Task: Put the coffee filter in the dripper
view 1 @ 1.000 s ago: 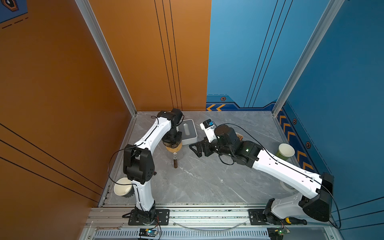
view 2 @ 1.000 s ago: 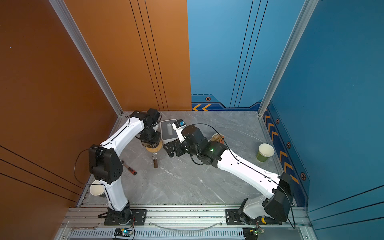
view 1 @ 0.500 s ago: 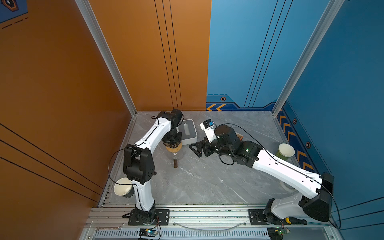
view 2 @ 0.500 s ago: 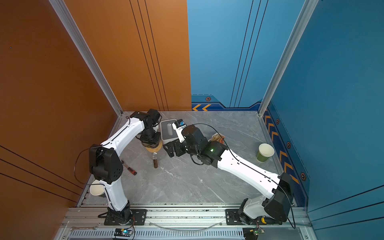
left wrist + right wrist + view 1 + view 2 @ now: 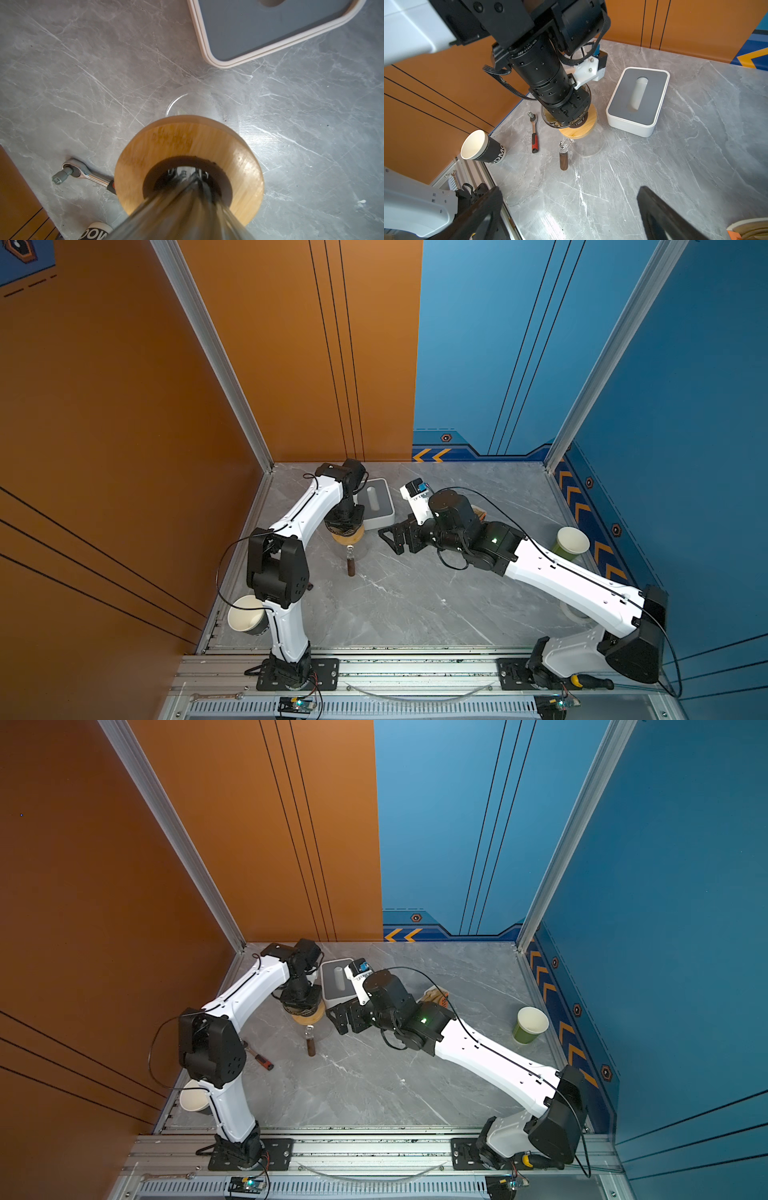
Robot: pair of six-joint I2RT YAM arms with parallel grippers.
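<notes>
Tan coffee filter (image 5: 749,229) at the lower right corner of the right wrist view, only an edge in frame. In a top view, same coffee filter (image 5: 434,995) right of centre on the grey surface (image 5: 374,1085), half hidden behind the right arm. Well apart from the dripper (image 5: 551,122), a see-through ribbed cone at the centre of the right wrist view, tip down in the hole of the wooden ring (image 5: 582,127) atop the glass server (image 5: 589,145).

Left tool (image 5: 568,113) down at the dripper's mouth, nearly closed, seemingly pinching its wall (fingers hidden). Right tool (image 5: 569,190) spread wide, holding nothing, low in that frame over bare surface.

White box (image 5: 637,104) just right of the server. Ratchet wrench (image 5: 534,135) and black paper cup (image 5: 481,147) to the left. Green cup (image 5: 571,545) near the right edge of the surface.
</notes>
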